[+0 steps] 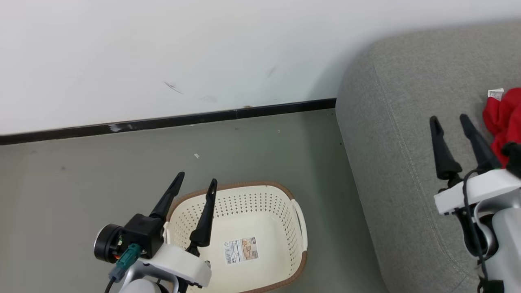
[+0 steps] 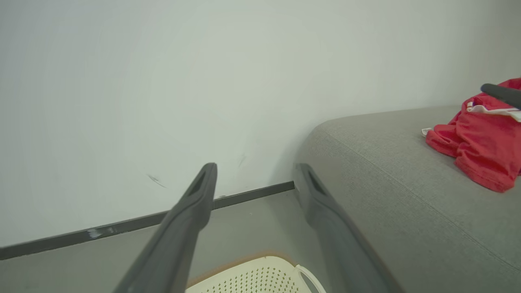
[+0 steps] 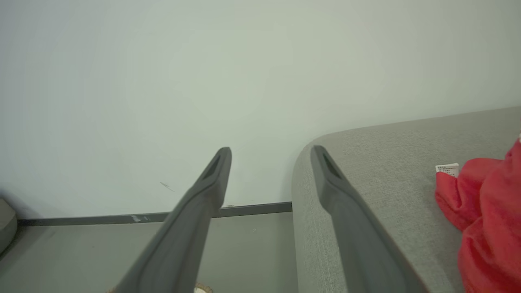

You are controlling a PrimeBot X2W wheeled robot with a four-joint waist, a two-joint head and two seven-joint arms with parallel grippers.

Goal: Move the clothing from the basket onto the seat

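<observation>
Seat: large grey woven-fabric sofa (image 1: pixel 399 171) with a rounded corner and a stitched seam, on the robot's right, its end close against the white wall.

Basket: cream-white perforated plastic laundry basket (image 1: pixel 260 203) with a brown woven-look rim, on the grey floor just left of the sofa. Its floor shows a paper sticker (image 1: pixel 241 250) and no fabric.

Clothing: bright red soft garment (image 1: pixel 504 118) lying on the sofa cushion, well apart from the basket. It is a crumpled heap and is cut off at the picture's edge. White stripe trim shows in the left wrist view.

Left gripper (image 1: pixel 196 178): fingers spread, empty, held over the basket's far-left rim.

Right gripper (image 1: pixel 449 118): fingers spread, empty, over the cushion just beside the heap. The right wrist view shows a gap between finger and cloth.

Small white label (image 1: pixel 495 94): at the heap's wall-side end.

Judgement: the carry looks complete and the step in hand is the end of placing. The next move calls only for drawing the right arm away without snagging cloth.

Orientation: the label end points toward the wall. The long axis seems to run from there back toward the robot, but with the heap bunched and cropped I cannot tell for sure.
</observation>
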